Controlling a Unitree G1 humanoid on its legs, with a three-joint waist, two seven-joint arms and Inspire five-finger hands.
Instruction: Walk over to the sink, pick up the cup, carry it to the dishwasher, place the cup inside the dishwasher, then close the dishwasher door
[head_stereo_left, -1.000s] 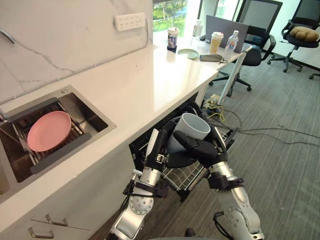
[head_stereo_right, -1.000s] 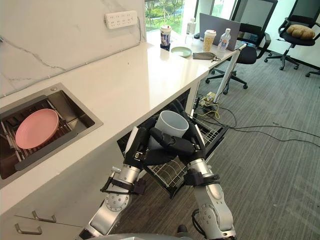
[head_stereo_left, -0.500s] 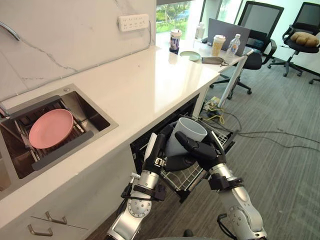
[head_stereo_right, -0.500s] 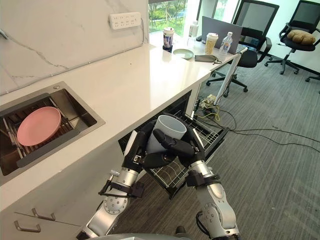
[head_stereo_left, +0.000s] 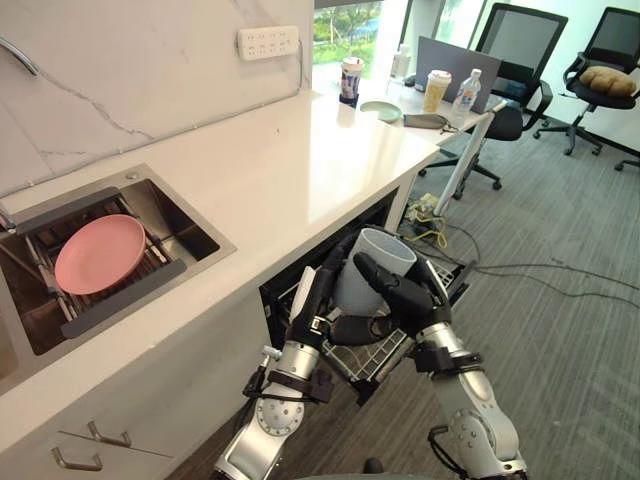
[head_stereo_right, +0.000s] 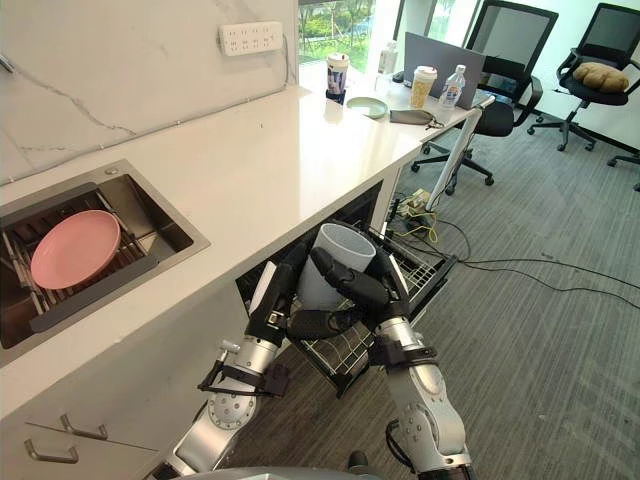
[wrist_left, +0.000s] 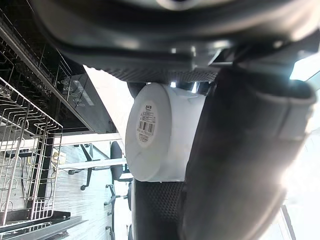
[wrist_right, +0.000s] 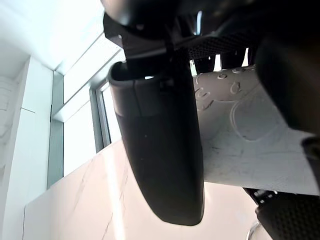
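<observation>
Gripping cup (head_stereo_left: 362, 281) two-handed: left hand (head_stereo_left: 322, 290) fingers curled round one side, right hand (head_stereo_left: 397, 292) wrapped round the other. Mouth up, over pulled-out rack (head_stereo_left: 375, 356), in front of counter (head_stereo_left: 300, 170) edge.

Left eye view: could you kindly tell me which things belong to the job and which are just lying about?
Job: cup, held between left hand and right hand; dishwasher rack, pulled out below it; sink.
Lying about: pink plate in the sink, power strip, green plate, water bottle, office chair.
</observation>
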